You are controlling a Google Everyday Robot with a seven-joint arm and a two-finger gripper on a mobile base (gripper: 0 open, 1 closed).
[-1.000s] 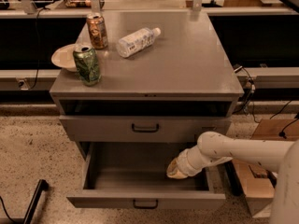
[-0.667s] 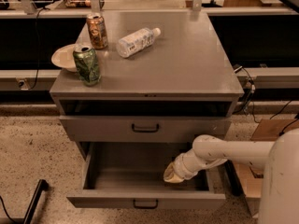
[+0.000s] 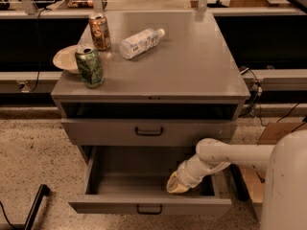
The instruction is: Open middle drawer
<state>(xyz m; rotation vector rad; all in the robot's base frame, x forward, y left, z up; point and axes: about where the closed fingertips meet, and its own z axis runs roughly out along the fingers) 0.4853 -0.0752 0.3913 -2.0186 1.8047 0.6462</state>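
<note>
Camera view, lower right: lower pincer [image 3: 176, 185], opening impossible to tell, inside pulled-out middle drawer [image 3: 110, 206], toward its front.

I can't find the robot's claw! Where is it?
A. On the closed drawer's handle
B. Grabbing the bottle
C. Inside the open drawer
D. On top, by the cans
C: the claw is down inside the pulled-out middle drawer, near its right side, below the closed drawer.
</note>
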